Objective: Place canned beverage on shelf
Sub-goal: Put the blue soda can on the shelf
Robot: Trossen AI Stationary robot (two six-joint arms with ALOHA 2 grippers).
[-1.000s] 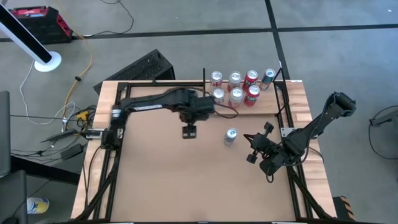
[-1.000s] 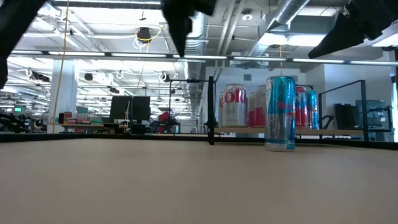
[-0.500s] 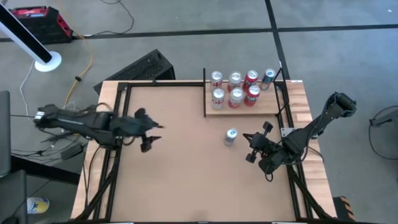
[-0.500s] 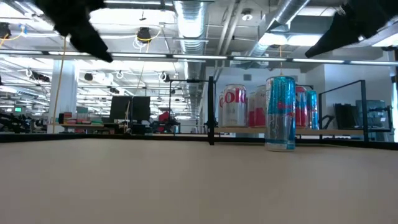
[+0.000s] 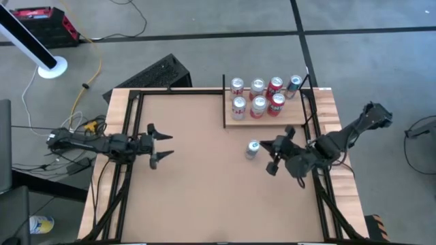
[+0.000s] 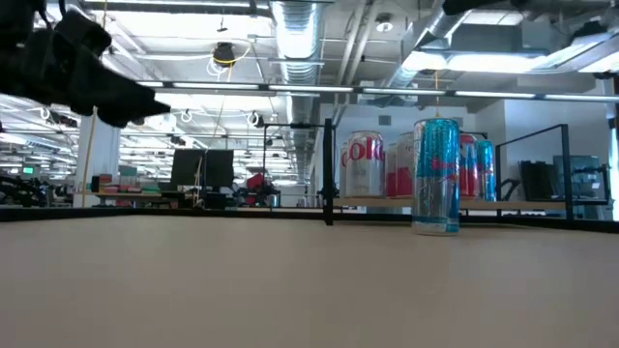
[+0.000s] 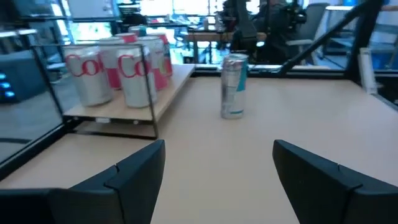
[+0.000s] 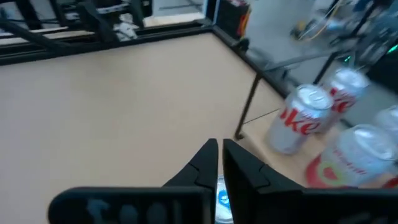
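Glossy metal can (image 6: 436, 175); pale wood shelf (image 5: 266, 120)

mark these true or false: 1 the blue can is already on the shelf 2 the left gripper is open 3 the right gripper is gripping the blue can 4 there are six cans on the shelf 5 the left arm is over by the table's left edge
1. False. The blue can stands on the tabletop, in front of the shelf, not on it.
2. True. The left gripper has its fingers spread, and the left wrist view shows a wide gap between them.
3. False. The right gripper is beside the blue can, not around it; in the right wrist view its fingers are nearly together with nothing between them.
4. False. Seven cans stand on the shelf in the high view.
5. True. The left arm reaches in across the table's left edge, far from the blue can.
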